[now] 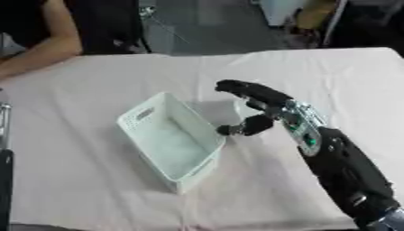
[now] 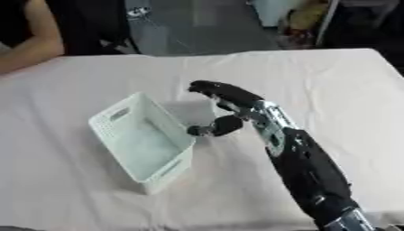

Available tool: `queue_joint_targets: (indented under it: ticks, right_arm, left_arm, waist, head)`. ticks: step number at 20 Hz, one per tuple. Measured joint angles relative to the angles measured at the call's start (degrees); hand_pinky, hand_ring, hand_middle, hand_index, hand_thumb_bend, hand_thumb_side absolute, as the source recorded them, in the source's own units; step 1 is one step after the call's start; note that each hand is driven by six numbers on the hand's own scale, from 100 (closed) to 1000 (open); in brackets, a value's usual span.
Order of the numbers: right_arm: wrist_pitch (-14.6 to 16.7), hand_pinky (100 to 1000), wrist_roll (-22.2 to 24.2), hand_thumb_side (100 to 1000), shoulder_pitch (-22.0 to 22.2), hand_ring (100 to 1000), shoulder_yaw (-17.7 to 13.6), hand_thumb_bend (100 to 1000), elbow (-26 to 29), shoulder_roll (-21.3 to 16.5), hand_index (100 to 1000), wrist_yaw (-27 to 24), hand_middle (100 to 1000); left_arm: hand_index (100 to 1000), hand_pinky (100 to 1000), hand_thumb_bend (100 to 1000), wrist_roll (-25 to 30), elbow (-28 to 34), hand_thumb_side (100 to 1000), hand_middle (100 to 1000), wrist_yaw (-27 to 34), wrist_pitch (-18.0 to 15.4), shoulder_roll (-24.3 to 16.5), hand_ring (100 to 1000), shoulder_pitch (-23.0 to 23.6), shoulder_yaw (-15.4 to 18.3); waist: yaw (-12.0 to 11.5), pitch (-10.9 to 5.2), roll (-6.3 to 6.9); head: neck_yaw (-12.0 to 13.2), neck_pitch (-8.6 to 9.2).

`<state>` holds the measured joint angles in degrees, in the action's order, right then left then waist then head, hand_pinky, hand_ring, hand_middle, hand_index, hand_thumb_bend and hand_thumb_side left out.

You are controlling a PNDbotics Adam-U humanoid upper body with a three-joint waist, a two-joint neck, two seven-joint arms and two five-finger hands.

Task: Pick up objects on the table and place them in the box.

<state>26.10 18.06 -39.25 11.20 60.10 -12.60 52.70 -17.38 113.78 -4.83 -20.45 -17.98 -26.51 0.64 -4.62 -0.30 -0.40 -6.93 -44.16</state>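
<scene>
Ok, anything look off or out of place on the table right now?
Nothing is spilled or damaged. The white box sits askew on the tablecloth and looks empty. No loose objects show. The right hand hovers beside its right rim, fingers curled; whether it holds anything is unclear.

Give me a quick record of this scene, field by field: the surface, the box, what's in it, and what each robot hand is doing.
surface: table covered with a white cloth
box: white plastic basket with slotted walls, set askew left of centre
box contents: nothing visible inside
right hand: fingers curled, beside the box's right rim, thumb tip close to the rim; whether it holds anything cannot be told
left hand: only a sliver in view at the left edge, away from the box
loose objects on the cloth: none visible
</scene>
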Motion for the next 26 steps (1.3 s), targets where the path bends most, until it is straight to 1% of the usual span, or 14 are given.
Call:
queue_joint_targets:
  ticks: [4,5,6,9,10,11,12,20,21,22,26]
  right_arm:
    - [0.5,1000,-0.1,783,-0.3,1000,0.0,575,-0.7,0.0,1000,0.8,1000]
    - [0.6,1000,-0.2,785,-0.4,1000,0.0,544,-0.9,0.0,1000,1.0,1000]
    - [0.7,1000,-0.3,788,-0.5,1000,-0.1,562,-1.1,0.0,1000,1.1,1000]
    - [0.6,1000,-0.8,791,-0.5,1000,-0.4,545,-1.5,0.0,1000,1.1,1000]
    - [0.5,997,-1.0,795,-0.5,1000,-0.6,524,-1.6,0.0,1000,1.1,1000]
    - [0.2,997,-1.2,812,-0.5,1000,-0.8,501,-1.8,0.0,1000,0.9,1000]
    - [0.0,996,-1.5,796,-0.4,1000,-0.9,512,-1.9,0.0,1000,0.7,1000]
    - [-2.0,996,-2.4,791,-0.6,1000,-2.3,490,-1.2,-0.2,1000,-2.9,1000]
    - [-2.3,996,-2.5,773,-0.7,1000,-2.4,442,-1.1,-0.3,1000,-3.2,1000]
    - [-2.6,996,-2.5,790,-0.8,1000,-2.6,492,-1.1,-0.4,1000,-3.4,1000]
    - [-3.2,995,-2.4,793,-1.0,1000,-2.9,491,-1.2,-0.6,1000,-3.7,1000]
  left_arm:
    - [786,553,153,0.0,0.0,705,655,0.0,0.0,0.0,601,0.0,-0.1]
    - [786,553,153,0.0,0.0,705,655,0.0,0.0,0.0,601,0.0,-0.1]
    - [786,553,153,0.0,0.0,705,655,0.0,0.0,0.0,601,0.0,-0.2]
    - [786,553,151,0.0,0.0,706,655,0.0,0.0,0.0,600,0.0,-0.2]
    - [786,552,150,0.1,0.0,707,655,0.0,0.0,0.0,600,0.0,-0.3]
    - [786,552,149,0.1,0.0,708,655,0.0,-0.1,0.0,600,0.0,-0.3]
    - [786,552,149,0.1,0.0,708,655,0.0,-0.1,0.0,600,0.0,-0.3]
    - [786,552,149,0.2,0.0,708,655,0.0,0.0,0.0,600,0.0,-0.3]
    - [786,553,149,0.2,0.0,708,655,0.0,0.0,0.0,600,0.0,-0.3]
    - [786,553,150,0.2,0.0,707,655,0.0,0.0,0.0,600,0.0,-0.3]
    - [786,553,151,0.2,0.0,706,655,0.0,0.0,0.0,600,0.0,-0.3]
  waist:
    - [0.0,-0.03,-0.02]
    - [0.0,-0.03,-0.02]
    - [0.0,-0.04,-0.02]
    - [0.0,-0.06,-0.03]
    - [0.0,-0.06,-0.03]
    - [0.0,-0.06,-0.03]
    - [0.0,-0.06,-0.03]
    - [0.0,-0.06,-0.03]
    - [0.0,-0.06,-0.03]
    - [0.0,-0.06,-0.03]
    - [0.0,-0.06,-0.03]
  head:
    - [-0.2,0.0]
    - [-0.2,0.0]
    - [-0.2,0.0]
    - [-0.2,0.0]
    - [-0.2,0.0]
    - [-0.2,0.0]
    - [-0.2,0.0]
    - [-0.2,0.0]
    - [-0.2,0.0]
    - [-0.2,0.0]
    - [-0.2,0.0]
